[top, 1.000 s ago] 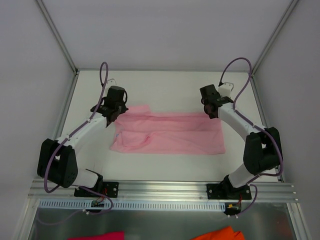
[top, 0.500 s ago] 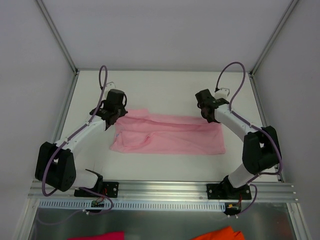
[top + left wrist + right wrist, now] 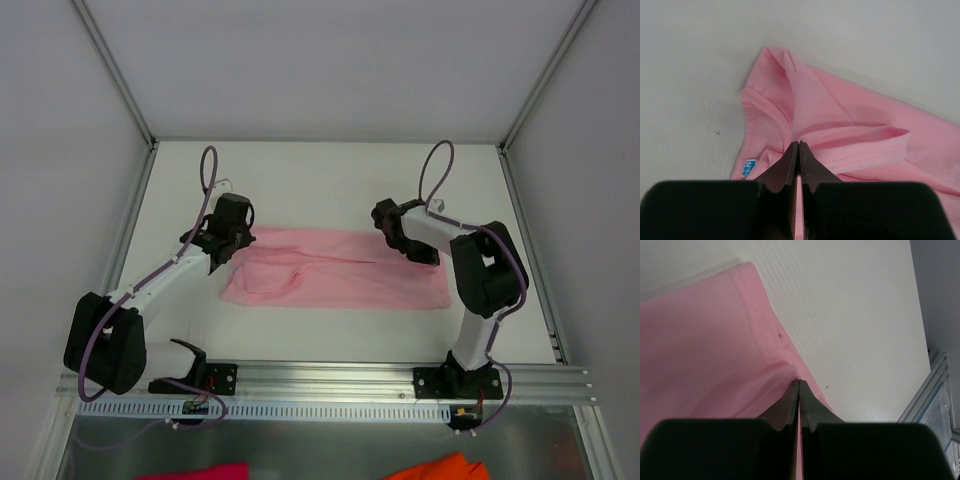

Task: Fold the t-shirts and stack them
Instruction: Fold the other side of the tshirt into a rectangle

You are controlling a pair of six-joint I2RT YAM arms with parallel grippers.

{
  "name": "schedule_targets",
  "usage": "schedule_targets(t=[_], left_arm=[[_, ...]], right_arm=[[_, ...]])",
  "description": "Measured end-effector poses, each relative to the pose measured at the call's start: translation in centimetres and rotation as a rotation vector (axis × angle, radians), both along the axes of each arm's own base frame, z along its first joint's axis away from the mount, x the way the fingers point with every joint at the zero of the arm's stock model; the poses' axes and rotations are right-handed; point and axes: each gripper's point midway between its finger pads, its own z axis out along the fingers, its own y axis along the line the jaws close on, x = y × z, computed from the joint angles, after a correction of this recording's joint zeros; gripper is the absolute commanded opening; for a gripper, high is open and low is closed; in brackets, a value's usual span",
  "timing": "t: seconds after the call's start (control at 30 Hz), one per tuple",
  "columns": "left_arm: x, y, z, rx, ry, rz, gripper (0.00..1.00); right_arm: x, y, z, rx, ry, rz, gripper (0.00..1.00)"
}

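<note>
The light pink t-shirt [image 3: 330,275] lies as a wide folded band across the middle of the table. My left gripper [image 3: 222,252] is at its far left corner, by the collar. In the left wrist view the gripper [image 3: 799,144] is shut on a fold of the shirt [image 3: 855,115], next to the small neck label [image 3: 747,168]. My right gripper [image 3: 415,250] is over the shirt's far right part. In the right wrist view the gripper [image 3: 799,381] is shut on the shirt's edge [image 3: 700,340], with pink cloth between the jaws.
A magenta cloth scrap [image 3: 195,470] and an orange cloth scrap [image 3: 440,467] lie below the front aluminium rail [image 3: 330,380]. Enclosure walls stand on three sides. The table's right rail [image 3: 935,405] shows in the right wrist view.
My right gripper has moved left and a little nearer, taking the shirt's far right corner with it. My left gripper has moved slightly nearer. The shirt's far edge lies flatter.
</note>
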Motion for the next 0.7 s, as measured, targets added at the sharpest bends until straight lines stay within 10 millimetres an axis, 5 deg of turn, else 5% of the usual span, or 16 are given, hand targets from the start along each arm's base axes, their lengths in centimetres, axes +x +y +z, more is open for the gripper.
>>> schedule_targets(t=[0.13, 0.17, 0.2, 0.23, 0.37, 0.53, 0.7], left_arm=[[-0.3, 0.1, -0.4, 0.000, 0.009, 0.004, 0.00], [-0.3, 0.1, -0.4, -0.001, 0.008, 0.004, 0.00], [-0.4, 0.1, -0.4, -0.003, 0.006, 0.005, 0.00], [-0.5, 0.2, -0.4, -0.005, 0.001, 0.005, 0.00], [-1.0, 0.3, -0.5, -0.011, -0.003, 0.006, 0.00], [-1.9, 0.3, 0.2, -0.023, -0.029, -0.003, 0.00], [-2.0, 0.4, 1.0, -0.035, -0.052, 0.004, 0.00]], right_arm=[[-0.1, -0.4, 0.1, -0.054, 0.006, -0.042, 0.18], [-0.1, -0.5, 0.5, -0.067, -0.006, -0.053, 0.35], [-0.2, -0.7, 0.9, -0.082, -0.023, -0.065, 0.63], [-0.1, -0.8, 1.3, -0.095, -0.041, -0.073, 0.68], [0.0, -1.5, 3.5, -0.114, -0.114, -0.078, 0.76], [0.4, -1.4, 7.2, -0.037, -0.248, -0.041, 0.75], [1.5, -0.9, 6.6, -0.040, -0.223, -0.013, 0.68]])
